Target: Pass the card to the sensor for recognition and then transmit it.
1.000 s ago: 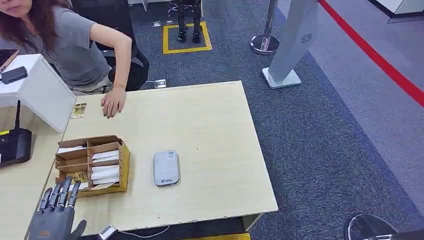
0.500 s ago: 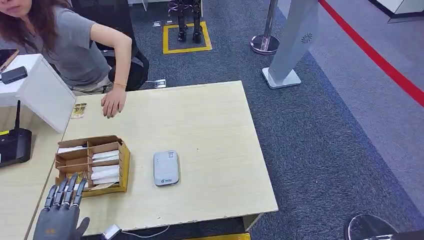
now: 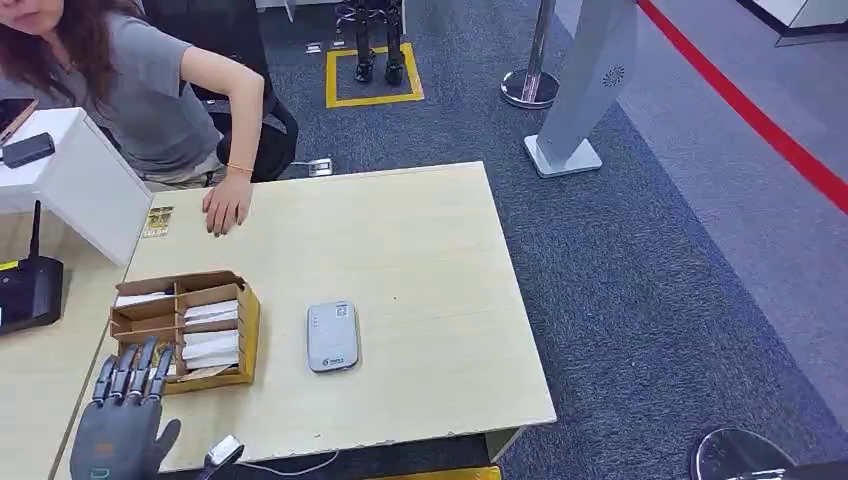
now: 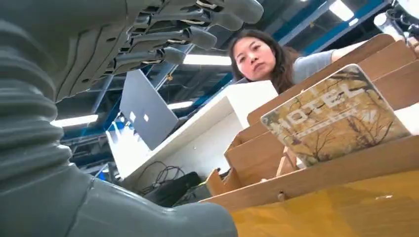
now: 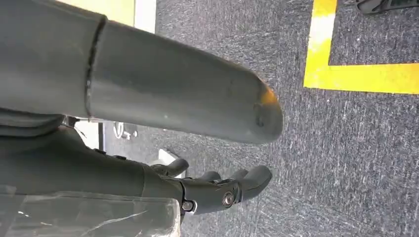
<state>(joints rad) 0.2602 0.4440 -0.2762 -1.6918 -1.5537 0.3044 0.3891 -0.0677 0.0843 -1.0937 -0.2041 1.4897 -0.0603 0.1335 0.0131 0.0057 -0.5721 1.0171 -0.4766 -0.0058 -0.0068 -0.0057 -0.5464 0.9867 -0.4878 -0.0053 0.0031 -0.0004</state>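
Observation:
A wooden card box (image 3: 247, 322) with several compartments stands near the table's front left and holds white cards. A patterned card marked HOTEL (image 3: 160, 352) leans in its nearest compartment, large in the left wrist view (image 4: 336, 116). The grey card sensor (image 3: 332, 336) lies flat to the right of the box. My left hand (image 3: 125, 418) hovers at the table's front edge just before the box, holding nothing, its straight fingers (image 4: 188, 34) close together over the near compartment. My right hand (image 5: 99, 168) hangs over the carpet, holding nothing, its fingers apart.
A person sits at the table's far left with a hand (image 3: 226, 207) resting on the top beside another patterned card (image 3: 157, 221). A white box (image 3: 75, 180) and a black device (image 3: 28, 290) stand on the left. A cable (image 3: 290, 466) hangs over the front edge.
My left hand has moved forward and slightly right, its fingertips now reaching the box's near compartment. Nothing else has moved.

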